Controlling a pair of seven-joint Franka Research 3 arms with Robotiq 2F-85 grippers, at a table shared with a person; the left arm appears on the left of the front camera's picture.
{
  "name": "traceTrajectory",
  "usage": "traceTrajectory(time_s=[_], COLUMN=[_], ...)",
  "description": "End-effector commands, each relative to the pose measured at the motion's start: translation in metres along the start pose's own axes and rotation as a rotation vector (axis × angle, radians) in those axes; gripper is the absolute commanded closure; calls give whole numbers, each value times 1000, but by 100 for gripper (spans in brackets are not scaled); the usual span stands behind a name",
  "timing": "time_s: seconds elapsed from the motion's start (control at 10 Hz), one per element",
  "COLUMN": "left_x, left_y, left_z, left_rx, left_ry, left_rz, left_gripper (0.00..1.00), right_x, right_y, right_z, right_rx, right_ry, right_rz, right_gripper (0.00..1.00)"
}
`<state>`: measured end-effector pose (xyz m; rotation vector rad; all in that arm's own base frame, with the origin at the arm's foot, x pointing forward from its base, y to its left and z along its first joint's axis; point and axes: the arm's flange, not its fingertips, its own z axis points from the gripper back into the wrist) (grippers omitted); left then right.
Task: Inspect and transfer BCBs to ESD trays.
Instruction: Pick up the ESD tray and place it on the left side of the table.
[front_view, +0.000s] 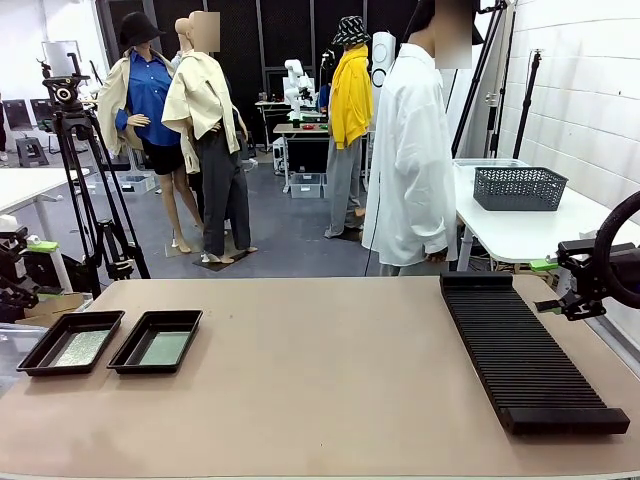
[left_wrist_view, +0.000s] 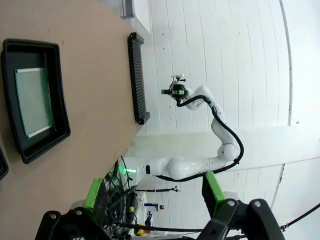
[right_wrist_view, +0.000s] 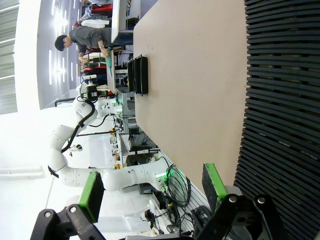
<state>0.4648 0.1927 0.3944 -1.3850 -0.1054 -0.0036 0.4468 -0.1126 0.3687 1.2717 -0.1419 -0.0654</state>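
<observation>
- Look to the table's left: two ESD trays (front_view: 71, 342) (front_view: 156, 341) sit side by side, shallow glossy black plastic with sloped rims, each holding a flat green BCB (front_view: 81, 347) (front_view: 164, 347) on its floor.
- On your right lies a long black ribbed rack (front_view: 526, 351), its slots close-set and matte, running from the far edge toward you.
- The tabletop (front_view: 320, 380) between them is smooth tan and bare.
- A mannequin in a white shirt (front_view: 410, 160) stands at the far edge, behind the rack's far end.
- Your left gripper (left_wrist_view: 152, 192) hangs off the table's side, green pads spread wide, gripping nothing.
- Your right gripper (right_wrist_view: 152, 190) sits beside the rack, jaws likewise apart and empty.
</observation>
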Motion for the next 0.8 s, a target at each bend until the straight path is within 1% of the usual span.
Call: traceTrajectory(time_s=[0.0,0.1,0.7], left_x=[8,0,0], left_y=[4,0,0], left_z=[-11,0,0], left_rx=[55,0,0], left_ry=[103,0,0], left_rz=[20,0,0], left_gripper=[0,0,0], right_x=[-3,-3,-3], right_y=[1,1,1], right_z=[-1,-1,-1], right_rx=[-8,-8,-8], right_ry=[-7,-7,-7], right_rz=[0,0,0], right_gripper=[0,0,0])
